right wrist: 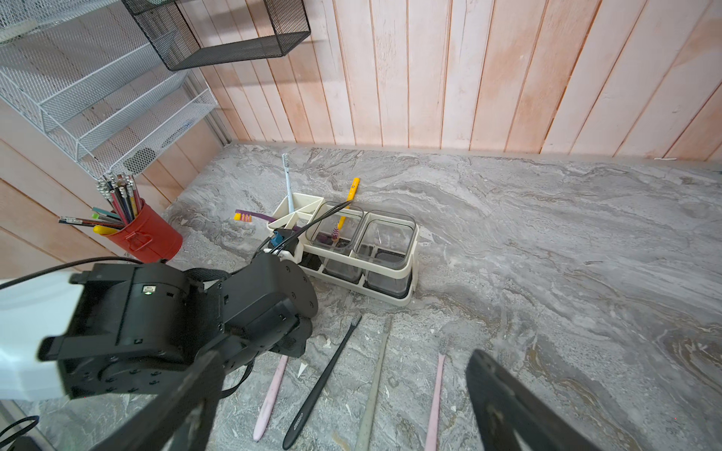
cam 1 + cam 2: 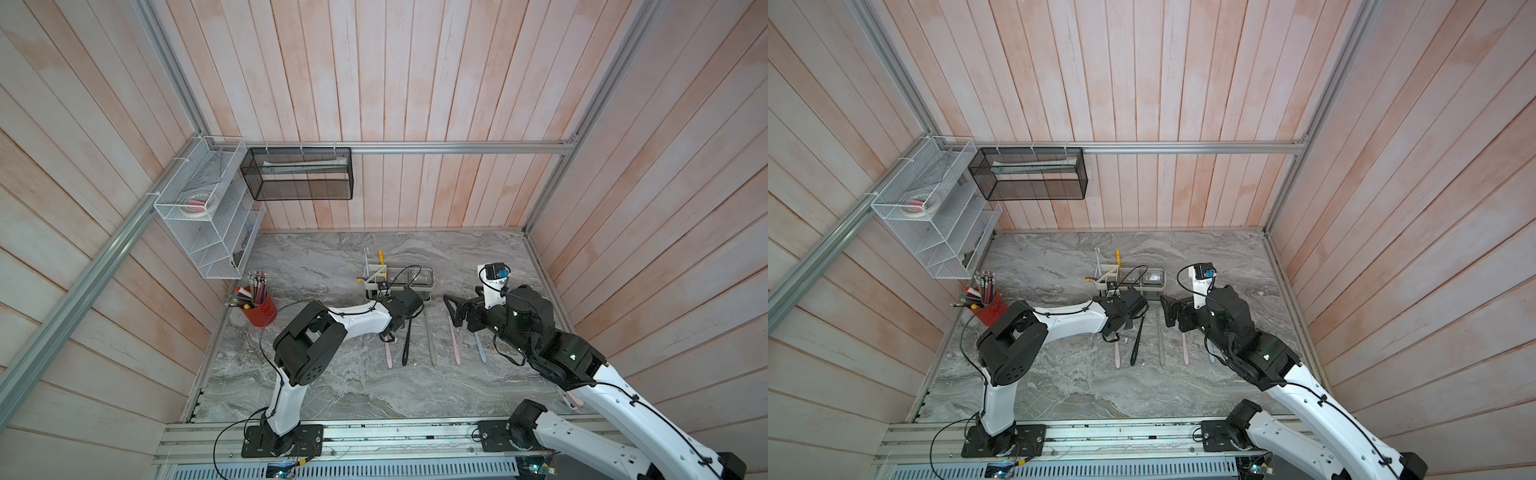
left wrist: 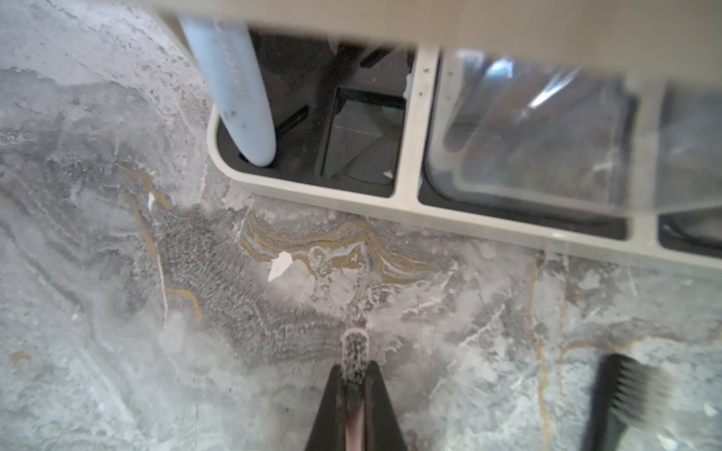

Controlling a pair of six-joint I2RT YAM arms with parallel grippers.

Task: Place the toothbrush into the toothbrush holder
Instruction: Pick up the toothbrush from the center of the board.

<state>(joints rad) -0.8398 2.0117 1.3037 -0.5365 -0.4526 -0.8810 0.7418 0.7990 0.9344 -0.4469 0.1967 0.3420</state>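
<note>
My left gripper (image 3: 354, 370) is shut on the bristle end of a pink toothbrush (image 1: 270, 394). The handle still lies along the marble top, and the bristles (image 3: 354, 349) poke out past the jaws. The cream toothbrush holder (image 3: 508, 228) (image 2: 432, 286) stands just beyond that gripper. Its divided section holds a light blue toothbrush (image 3: 242, 97), with a yellow one (image 1: 347, 207) in a clear cup. My right gripper (image 1: 344, 357) (image 2: 451, 309) hovers open to the right of the holder, above the row of loose brushes, with nothing in it.
On the table lie a black toothbrush (image 1: 324, 378), a grey-green one (image 1: 375, 382), a second pink one (image 1: 435, 394) and a blue one (image 2: 480, 351). A red cup (image 2: 259, 309) of pens stands at the left wall. Wire racks (image 2: 208, 216) hang above it.
</note>
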